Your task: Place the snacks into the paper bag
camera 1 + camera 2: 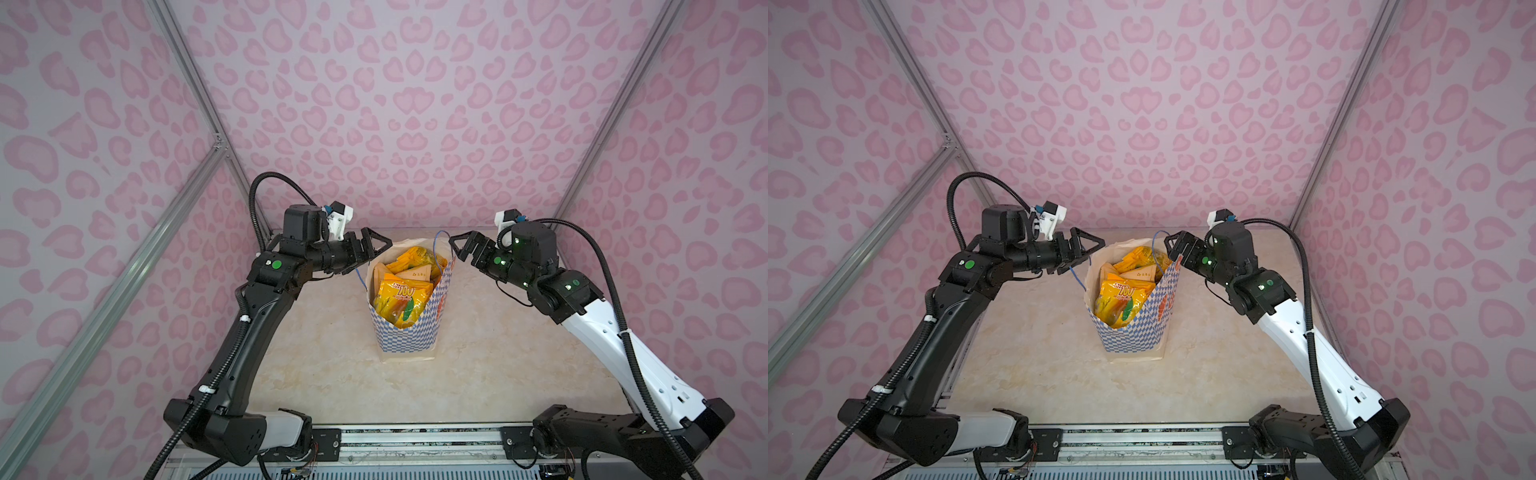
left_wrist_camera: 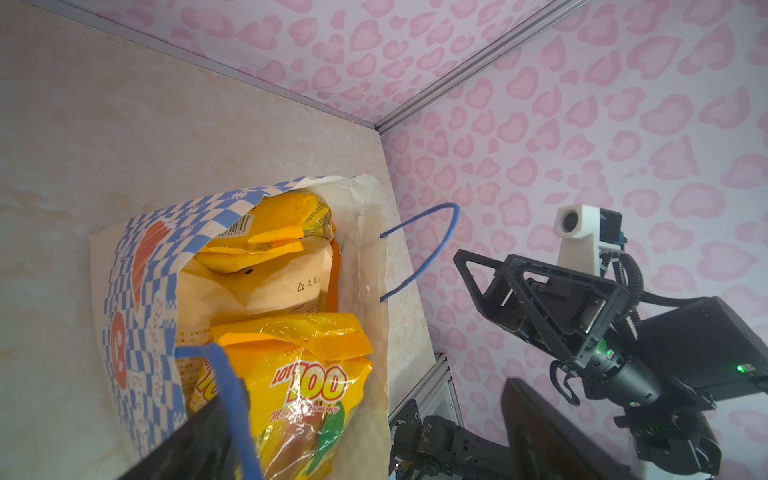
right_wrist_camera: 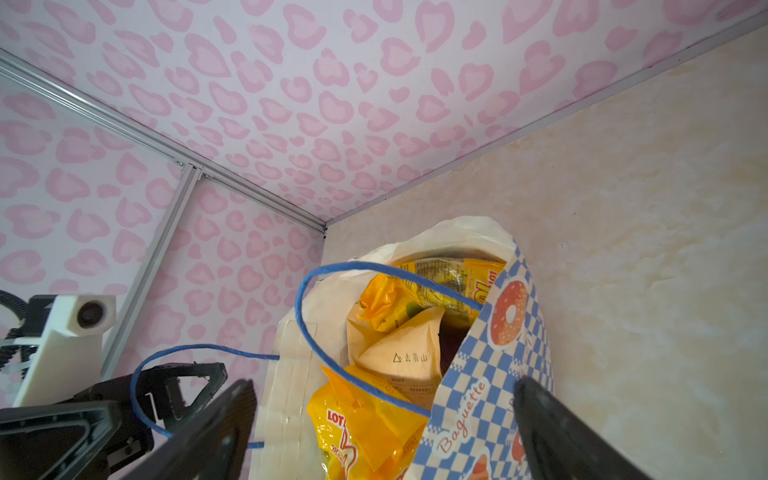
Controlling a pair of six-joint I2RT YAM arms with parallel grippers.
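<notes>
Blue-checked bag (image 1: 409,336); yellow, perhaps tan snacks (image 1: 401,297)

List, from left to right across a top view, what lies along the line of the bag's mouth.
left gripper, jaws open → paper bag, standing upright with the snacks inside → right gripper, jaws open

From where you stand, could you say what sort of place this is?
Probably a robot recording booth: pink heart-print wall panels on aluminium framing, a marble-look tabletop, and two arms mounted on a rail.
</notes>
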